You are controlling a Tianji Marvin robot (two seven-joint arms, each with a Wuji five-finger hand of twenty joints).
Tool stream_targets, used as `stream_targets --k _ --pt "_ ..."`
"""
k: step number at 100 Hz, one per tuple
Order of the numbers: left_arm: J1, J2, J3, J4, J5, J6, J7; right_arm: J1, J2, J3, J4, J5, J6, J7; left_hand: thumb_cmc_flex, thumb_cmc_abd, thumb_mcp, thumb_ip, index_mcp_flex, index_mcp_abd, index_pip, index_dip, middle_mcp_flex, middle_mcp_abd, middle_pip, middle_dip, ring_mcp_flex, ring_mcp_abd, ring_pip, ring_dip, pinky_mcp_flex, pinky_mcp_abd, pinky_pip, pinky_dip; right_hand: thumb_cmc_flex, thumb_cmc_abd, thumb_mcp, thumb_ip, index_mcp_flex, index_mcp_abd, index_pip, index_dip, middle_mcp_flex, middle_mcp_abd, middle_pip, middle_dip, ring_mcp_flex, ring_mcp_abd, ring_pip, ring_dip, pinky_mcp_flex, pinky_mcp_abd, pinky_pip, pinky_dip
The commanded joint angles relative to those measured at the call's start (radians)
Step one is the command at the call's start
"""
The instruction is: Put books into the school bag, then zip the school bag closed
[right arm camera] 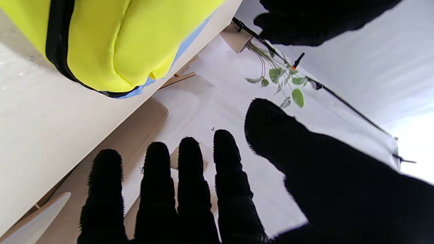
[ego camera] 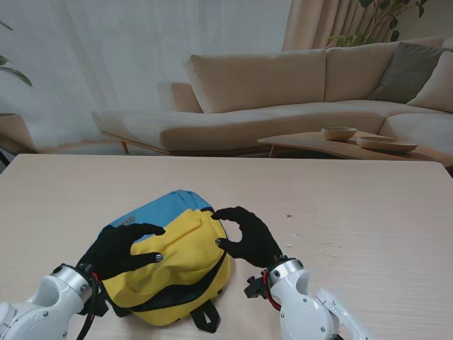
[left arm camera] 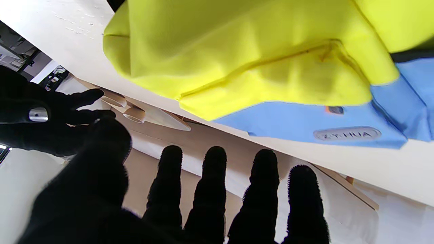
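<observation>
Table [ego camera: 354,205] pale wood, sofa [ego camera: 283,92] behind, perhaps curtains [ego camera: 106,57]

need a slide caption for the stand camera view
Both black-gloved hands, left and right, open over a yellow and blue bag on a pale wooden table.

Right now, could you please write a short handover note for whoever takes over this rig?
Left hand: open, fingers spread over the bag's left side, holding nothing.
Right hand: open, curled at the bag's right edge, holding nothing.
Bag: yellow and blue, lying on the table between both hands.
Books: none visible, so presumably packed.
Zip: whether it is closed cannot be told from here. Check it, then finish zipping if needed.
</observation>
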Motion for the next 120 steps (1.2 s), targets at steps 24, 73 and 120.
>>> stream_targets --k 24,73,120 --pt "0.068 -0.014 -0.087 -0.004 0.033 -0.021 0.012 0.026 0.039 -0.046 0.002 -0.110 -0.047 0.129 -0.007 0.034 -0.028 0.034 -0.052 -0.038 0.007 -0.016 -0.054 -0.031 -0.022 -0.011 -0.057 -0.040 -0.054 -0.014 -0.042 -0.042 -0.089 -0.011 -0.059 -0.006 0.022 0.075 -0.077 -0.077 -0.054 -0.020 -0.064 -0.098 -0.083 -0.037 -0.116 -0.108 -0.097 -0.044 -0.066 -0.117 -0.120 -0.076" --pt "0.142 -0.029 -0.138 -0.022 0.055 -0.030 0.071 0.131 0.081 -0.230 0.009 -0.283 -0.010 0.247 0.005 0.033 -0.013 0.035 -0.052 -0.040 0.026 -0.008 -0.055 -0.035 -0.009 -0.002 -0.059 -0.044 -0.057 -0.007 -0.044 -0.051 -0.116 0.005 -0.122 0.040 -0.140 0.068 -0.353 -0.095 -0.147 -0.043 -0.261 -0.166 -0.277 -0.135 -0.318 -0.198 -0.203 -0.108 -0.172 -0.245 -0.279 -0.200" --pt "0.172 -0.030 -0.135 -0.034 0.070 -0.033 0.083 0.398 0.074 -0.544 0.146 -0.301 0.198 0.340 0.009 0.033 -0.002 0.035 -0.052 -0.040 0.027 -0.010 -0.051 -0.037 -0.006 -0.001 -0.057 -0.044 -0.057 -0.006 -0.043 -0.051 -0.122 0.015 -0.164 0.057 -0.172 0.068 -0.155 -0.156 -0.127 -0.013 -0.146 -0.181 -0.178 -0.085 -0.234 -0.207 -0.203 -0.110 -0.126 -0.243 -0.295 -0.224"
